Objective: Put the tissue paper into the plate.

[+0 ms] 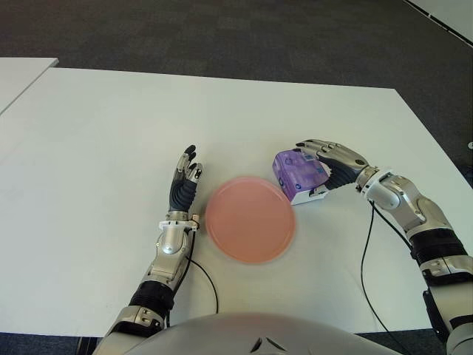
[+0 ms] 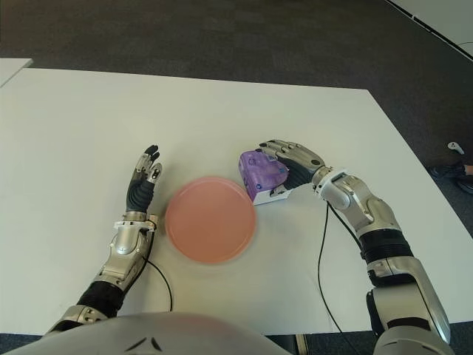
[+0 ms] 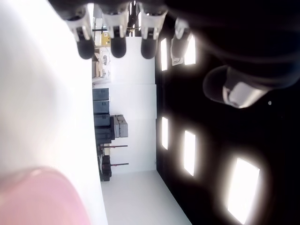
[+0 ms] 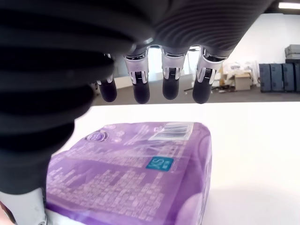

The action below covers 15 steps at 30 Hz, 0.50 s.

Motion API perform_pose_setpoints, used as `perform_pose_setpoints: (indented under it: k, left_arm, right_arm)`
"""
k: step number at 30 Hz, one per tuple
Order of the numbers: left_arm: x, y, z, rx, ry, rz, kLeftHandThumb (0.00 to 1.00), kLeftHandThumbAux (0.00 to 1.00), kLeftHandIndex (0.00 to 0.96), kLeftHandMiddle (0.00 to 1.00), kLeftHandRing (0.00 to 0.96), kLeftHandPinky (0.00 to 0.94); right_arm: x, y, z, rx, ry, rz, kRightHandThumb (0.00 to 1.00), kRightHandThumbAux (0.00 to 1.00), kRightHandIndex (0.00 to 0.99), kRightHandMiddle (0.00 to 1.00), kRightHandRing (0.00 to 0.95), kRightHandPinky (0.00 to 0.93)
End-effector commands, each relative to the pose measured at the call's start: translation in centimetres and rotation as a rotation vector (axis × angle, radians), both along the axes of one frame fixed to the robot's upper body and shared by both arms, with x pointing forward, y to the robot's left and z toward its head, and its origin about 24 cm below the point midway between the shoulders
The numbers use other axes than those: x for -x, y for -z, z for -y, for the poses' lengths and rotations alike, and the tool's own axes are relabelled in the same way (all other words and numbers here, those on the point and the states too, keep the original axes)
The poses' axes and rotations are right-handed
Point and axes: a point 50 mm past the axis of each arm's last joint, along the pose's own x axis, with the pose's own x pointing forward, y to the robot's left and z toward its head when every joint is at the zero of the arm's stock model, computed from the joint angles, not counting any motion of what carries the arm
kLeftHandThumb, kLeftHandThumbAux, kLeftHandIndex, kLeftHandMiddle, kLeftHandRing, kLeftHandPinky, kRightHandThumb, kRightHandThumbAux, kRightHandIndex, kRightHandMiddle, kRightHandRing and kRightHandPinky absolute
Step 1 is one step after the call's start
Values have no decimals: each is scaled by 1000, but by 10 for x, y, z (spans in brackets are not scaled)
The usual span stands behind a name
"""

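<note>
The only lettering that can be read is "XS", white on a small teal patch on the purple tissue pack (image 4: 136,173), seen in the right wrist view. The same wrapper carries a block of fine white print, a barcode panel and a round emblem near one corner, all too small to make out.

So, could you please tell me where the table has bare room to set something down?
The table is bare across its far half and left of the left hand. It is crowded mid-table, where the pink plate sits close to the tissue pack under the right hand.
</note>
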Motion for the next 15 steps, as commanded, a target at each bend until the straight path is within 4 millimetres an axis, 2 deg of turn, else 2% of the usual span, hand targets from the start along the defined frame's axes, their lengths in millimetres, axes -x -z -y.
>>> perform_pose_setpoints:
  k: [1,15]
  left_arm:
    - [71,69,-29,-142,-33,-344,0,354,0,0,0,0]
    - [71,70,-28,-112,-24,-367,0,360,0,0,0,0]
  right_arm:
    - [-3,-3,0,-35,29,0,3,694,0,0,0,0]
    - [-3,6,-2,-5,10,-41,15,709,0,0,0,0]
